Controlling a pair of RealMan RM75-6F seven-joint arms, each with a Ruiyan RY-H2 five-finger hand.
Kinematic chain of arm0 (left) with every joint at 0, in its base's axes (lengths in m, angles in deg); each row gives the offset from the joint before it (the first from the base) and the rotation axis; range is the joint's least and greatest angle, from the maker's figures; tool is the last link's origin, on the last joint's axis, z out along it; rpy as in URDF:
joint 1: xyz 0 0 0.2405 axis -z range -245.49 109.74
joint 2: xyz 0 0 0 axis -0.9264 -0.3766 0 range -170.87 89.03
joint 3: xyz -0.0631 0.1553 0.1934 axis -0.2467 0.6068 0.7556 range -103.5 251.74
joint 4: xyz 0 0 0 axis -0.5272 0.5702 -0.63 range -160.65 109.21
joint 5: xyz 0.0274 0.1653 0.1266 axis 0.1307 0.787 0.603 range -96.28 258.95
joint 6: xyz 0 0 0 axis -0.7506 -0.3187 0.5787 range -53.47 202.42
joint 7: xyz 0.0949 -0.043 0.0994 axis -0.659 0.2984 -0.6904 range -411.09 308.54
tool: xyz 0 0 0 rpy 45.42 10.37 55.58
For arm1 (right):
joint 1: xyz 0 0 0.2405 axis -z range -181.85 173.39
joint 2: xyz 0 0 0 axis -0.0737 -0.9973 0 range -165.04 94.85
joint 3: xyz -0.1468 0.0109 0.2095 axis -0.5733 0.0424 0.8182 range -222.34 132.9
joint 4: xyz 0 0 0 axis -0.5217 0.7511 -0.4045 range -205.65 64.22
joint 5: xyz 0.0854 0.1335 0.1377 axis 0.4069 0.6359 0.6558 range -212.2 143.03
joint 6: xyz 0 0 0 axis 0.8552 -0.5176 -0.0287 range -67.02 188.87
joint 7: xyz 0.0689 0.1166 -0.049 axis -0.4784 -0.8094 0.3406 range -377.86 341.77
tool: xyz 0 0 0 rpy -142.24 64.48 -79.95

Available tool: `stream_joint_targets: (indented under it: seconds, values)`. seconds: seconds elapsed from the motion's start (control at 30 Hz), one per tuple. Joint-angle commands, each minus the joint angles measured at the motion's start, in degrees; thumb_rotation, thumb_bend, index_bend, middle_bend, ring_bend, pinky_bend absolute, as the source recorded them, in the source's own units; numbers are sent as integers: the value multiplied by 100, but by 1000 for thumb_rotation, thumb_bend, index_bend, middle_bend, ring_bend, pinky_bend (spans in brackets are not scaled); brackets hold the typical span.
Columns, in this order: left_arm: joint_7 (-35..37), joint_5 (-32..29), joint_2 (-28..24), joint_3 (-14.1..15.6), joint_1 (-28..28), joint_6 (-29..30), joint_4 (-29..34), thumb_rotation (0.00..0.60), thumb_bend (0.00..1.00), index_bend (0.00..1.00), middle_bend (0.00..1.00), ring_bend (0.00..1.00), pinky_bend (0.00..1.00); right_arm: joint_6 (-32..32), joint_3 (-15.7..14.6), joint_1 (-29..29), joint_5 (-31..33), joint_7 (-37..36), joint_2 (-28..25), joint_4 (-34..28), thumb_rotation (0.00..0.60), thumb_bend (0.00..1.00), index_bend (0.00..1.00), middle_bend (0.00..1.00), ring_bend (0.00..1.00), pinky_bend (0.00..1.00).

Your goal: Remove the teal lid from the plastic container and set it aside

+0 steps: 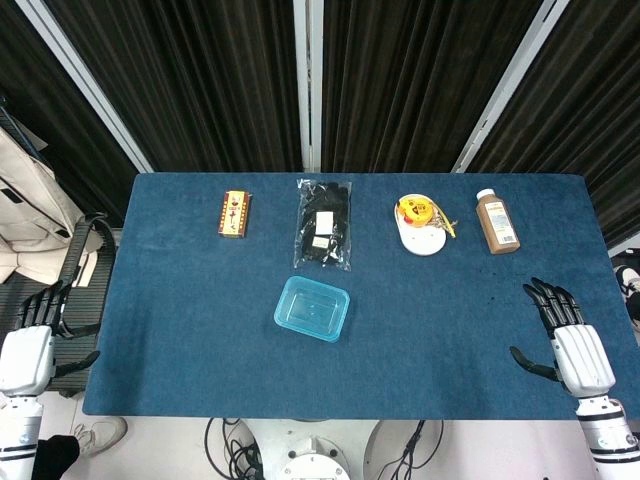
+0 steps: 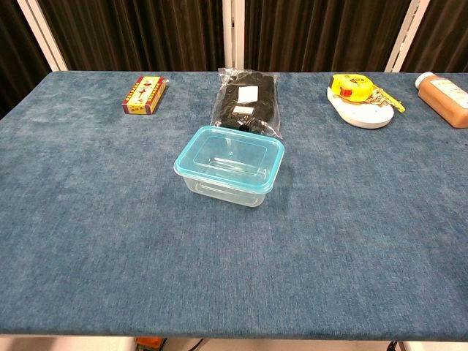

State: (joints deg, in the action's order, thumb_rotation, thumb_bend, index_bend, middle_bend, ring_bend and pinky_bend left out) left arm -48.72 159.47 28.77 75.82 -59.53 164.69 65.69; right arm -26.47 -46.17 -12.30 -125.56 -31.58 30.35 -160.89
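A clear plastic container (image 1: 312,310) (image 2: 225,184) stands near the middle of the blue table, with its translucent teal lid (image 1: 313,303) (image 2: 229,153) seated on top. My left hand (image 1: 32,335) hovers off the table's left edge, fingers apart and holding nothing. My right hand (image 1: 565,333) is over the table's front right corner, fingers spread and empty, far from the container. The chest view shows neither hand.
Along the back of the table (image 1: 180,330) lie a small red and yellow box (image 1: 235,214) (image 2: 143,95), a black item in a clear bag (image 1: 324,223) (image 2: 246,104), a yellow tape measure on a white disc (image 1: 420,225) (image 2: 360,96) and a brown bottle (image 1: 496,222) (image 2: 444,89).
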Motion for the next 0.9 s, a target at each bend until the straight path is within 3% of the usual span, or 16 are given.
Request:
stream_joint_targets:
  seconds: [0.03,0.27,0.37,0.63,0.77,0.9]
  values:
    - [-10,12,-10,-42,-27,-44,19,600,0,31,1,0,0,70,24,-27,-12,16,-5,-22,600,162,0,0,0,0]
    - [-60,109,-33,-145,-106,-64,87,600,0,30,1,0,0,422,76,-236,-105,-115,-72,-98,600,168,0,0,0,0]
    - [-92,120,-35,-190,-106,-117,117,600,0,30,2,0,0,857,106,-515,-151,-247,-146,-232,600,234,0,16,0,0]
    - [-249,247,-20,-276,-91,-216,224,600,0,30,2,0,0,3088,492,-2141,-87,-1478,-65,-519,600,562,0,145,0,0]
    - [-302,344,-10,-320,-105,-184,266,600,0,30,2,0,0,4194,767,-2990,154,-1865,158,-515,600,617,0,152,0,0]
    - [-377,355,-18,-365,-133,-166,320,600,0,30,2,0,0,4906,1026,-3590,520,-1926,539,-235,600,638,0,152,0,0]
